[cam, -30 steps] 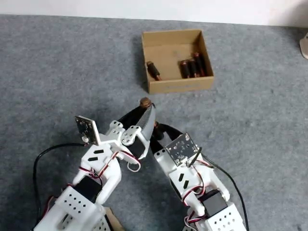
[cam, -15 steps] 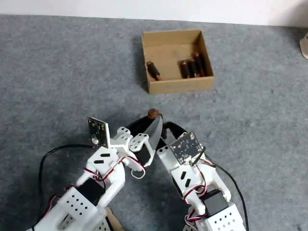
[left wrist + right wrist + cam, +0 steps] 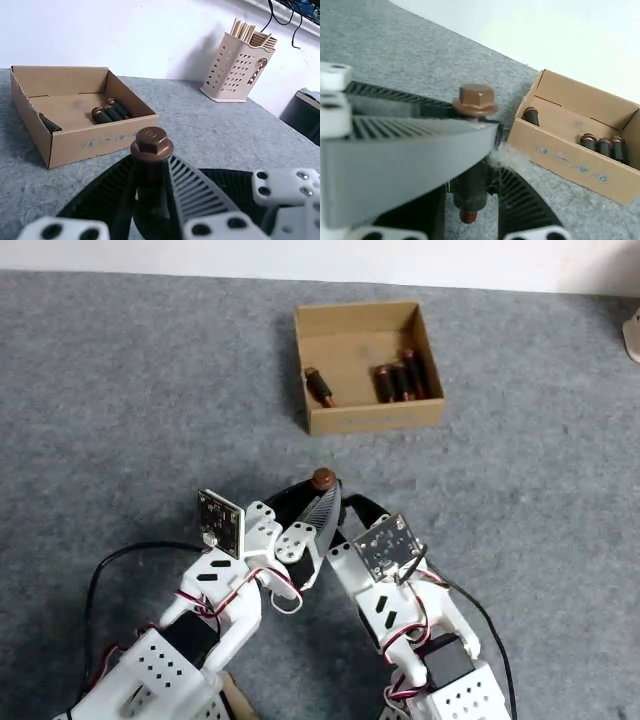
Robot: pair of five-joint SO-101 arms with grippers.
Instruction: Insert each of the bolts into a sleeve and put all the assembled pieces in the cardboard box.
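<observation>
The bolt is being held upright over the grey mat, hex head uppermost. It is near the cardboard box but apart from its front wall. The left gripper is being pressed shut on the shank just under the head. A dark sleeve is being carried on the lower shank with the bolt's tip showing beneath it, so insertion is being judged done. The right gripper is being held close about the sleeve, crowded against the left one; whether it is gripping cannot be told. In the box, three assembled pieces are lying side by side and a fourth piece lies apart from them.

Risks being noted:
- The sleeve may or may not be gripped by the right gripper, so it may slide off if the grippers part while both are closed.
- The protruding tip may be caught on the box's front wall if the piece is being carried too low.
- The piece may be knocked askew if the crowded grippers are being separated carelessly.
</observation>
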